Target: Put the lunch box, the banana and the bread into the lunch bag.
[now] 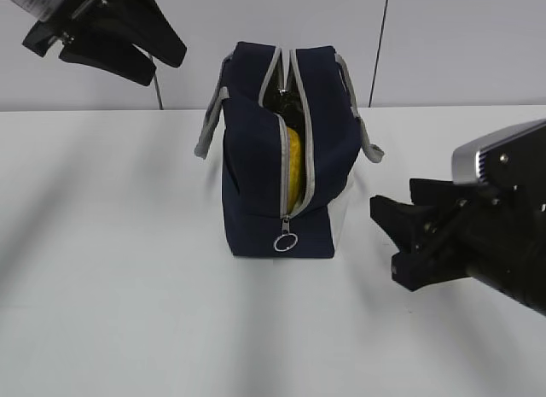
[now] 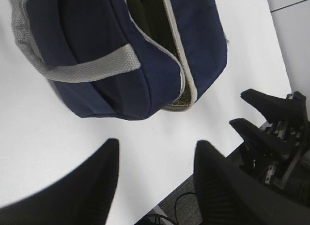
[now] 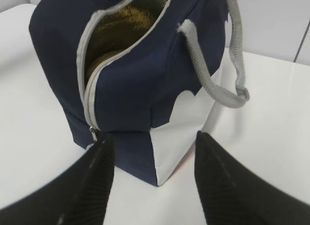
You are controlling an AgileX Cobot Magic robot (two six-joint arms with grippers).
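Right now I see the lunch bag [image 1: 277,188] standing upright on the white table [image 1: 128,312], unzipped, something yellow showing through the gap. My left gripper [image 1: 128,51] hangs raised behind and left of it, jaws spread, holding nothing. My right gripper [image 1: 405,235] sits low beside the bag's right side, also spread and empty.

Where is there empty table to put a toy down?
The white table is bare left of the navy-blue fabric lunch bag and in front of it. To the bag's right it is tighter, where the open right gripper hovers close.
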